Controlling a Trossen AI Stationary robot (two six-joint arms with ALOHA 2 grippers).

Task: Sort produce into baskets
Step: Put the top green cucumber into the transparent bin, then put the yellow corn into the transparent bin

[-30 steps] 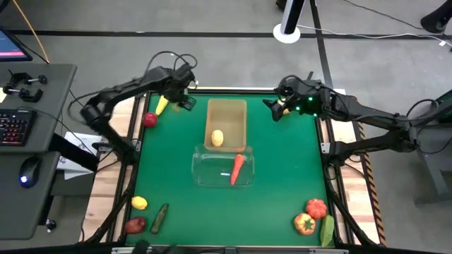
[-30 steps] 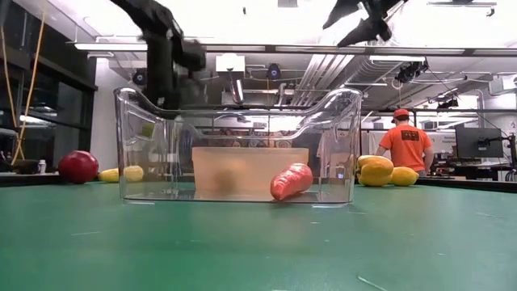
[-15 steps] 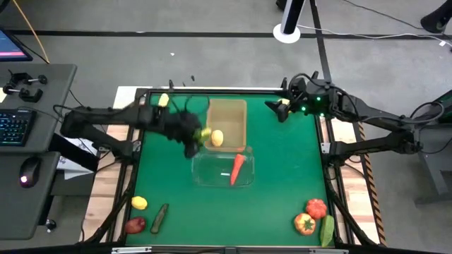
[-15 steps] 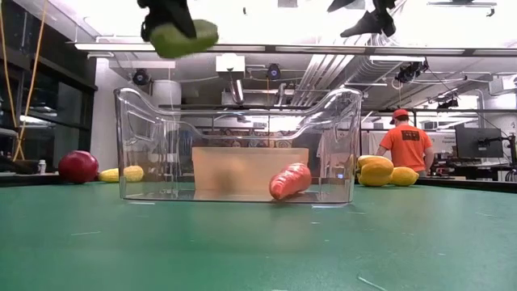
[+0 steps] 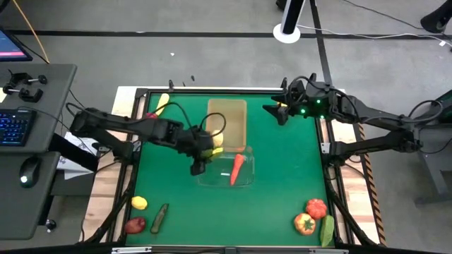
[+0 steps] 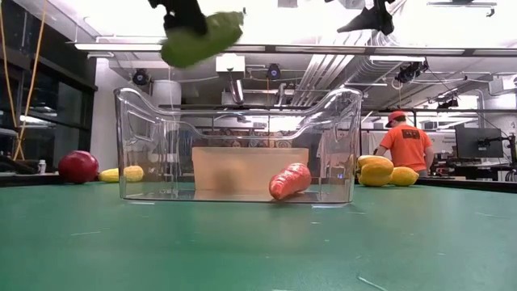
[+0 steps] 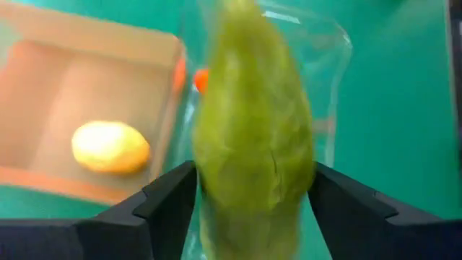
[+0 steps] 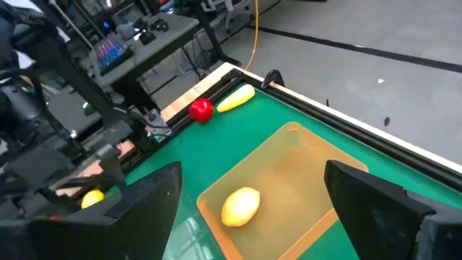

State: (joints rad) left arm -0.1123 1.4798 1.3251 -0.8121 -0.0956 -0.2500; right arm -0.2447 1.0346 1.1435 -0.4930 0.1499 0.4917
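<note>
Keyboard, mouse on side desk.

- Legible text, labels, brands, numbers, signs: none in any view.
- Monitor: lit screen, content too small to read.

Green produce blurred (hides clear basket).

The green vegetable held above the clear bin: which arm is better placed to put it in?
The left. Its gripper already holds the green vegetable directly over the clear bin, beside the carrot. The right gripper waits open by the table's far right edge, carrying nothing.
</note>
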